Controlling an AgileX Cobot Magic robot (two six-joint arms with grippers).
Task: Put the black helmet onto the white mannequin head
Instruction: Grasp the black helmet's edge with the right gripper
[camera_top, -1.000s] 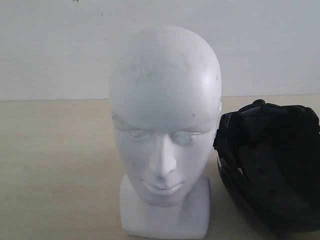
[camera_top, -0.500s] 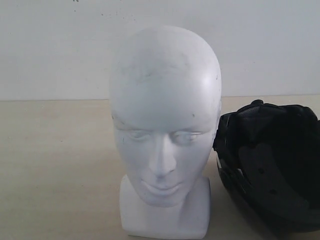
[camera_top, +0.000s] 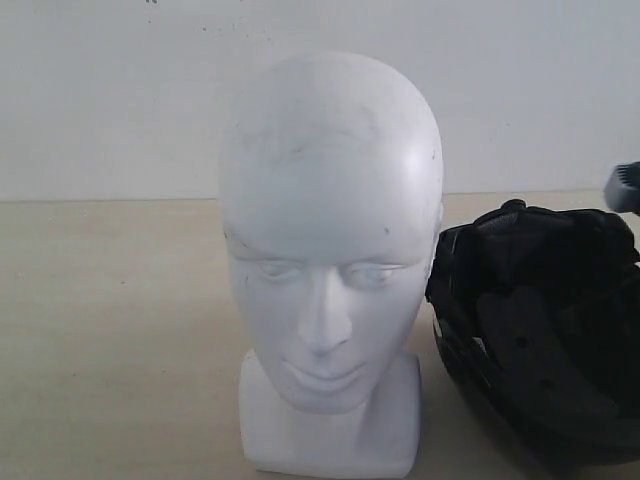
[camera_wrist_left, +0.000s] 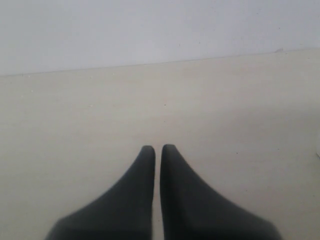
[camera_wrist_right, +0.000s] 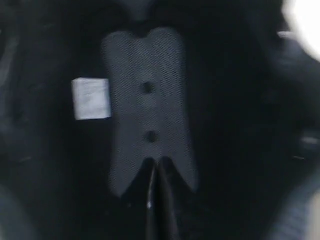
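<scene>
The white mannequin head stands upright on its squarish base, face toward the exterior camera. To its right lies the black helmet, opening turned up so the padded lining shows. In the right wrist view the lining's mesh pad and a small white label fill the picture, and my right gripper hangs shut just above the pad, holding nothing. A grey bit of the right arm shows at the exterior view's right edge. My left gripper is shut and empty over bare table.
A pale wooden table runs back to a white wall. The left wrist view shows only table and wall, with no objects near that gripper.
A grey part of the right arm has come into the exterior view at the right edge, above the helmet. The head and the helmet have not moved.
</scene>
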